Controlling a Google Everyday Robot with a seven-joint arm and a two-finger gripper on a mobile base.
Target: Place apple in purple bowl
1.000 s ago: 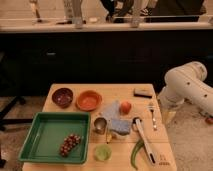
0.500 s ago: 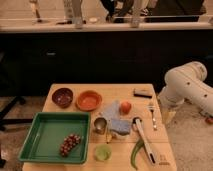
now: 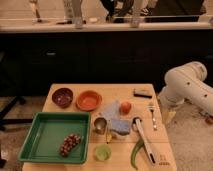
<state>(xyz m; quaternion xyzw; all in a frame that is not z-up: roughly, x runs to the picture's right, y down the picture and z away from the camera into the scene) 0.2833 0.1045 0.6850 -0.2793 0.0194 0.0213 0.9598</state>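
Note:
The apple point(image 3: 125, 107) is a small orange-red fruit lying beside a blue cloth point(image 3: 115, 120) near the middle of the wooden table point(image 3: 120, 90). The purple bowl point(image 3: 62, 97) stands at the table's back left with a dark inside. The apple is apart from it, with the orange bowl point(image 3: 89, 100) between them. My white arm point(image 3: 187, 85) bends in from the right. My gripper point(image 3: 168, 116) hangs at its end, well above table height beside the table's right edge, well to the right of the apple and holding nothing that I can see.
A green tray point(image 3: 45, 132) with a dark red grape bunch point(image 3: 70, 144) fills the front left. A metal cup point(image 3: 100, 125), a small green cup point(image 3: 102, 152), a green pepper point(image 3: 136, 151), a long white utensil point(image 3: 145, 140), a fork point(image 3: 152, 115) and a black block point(image 3: 143, 92) lie around.

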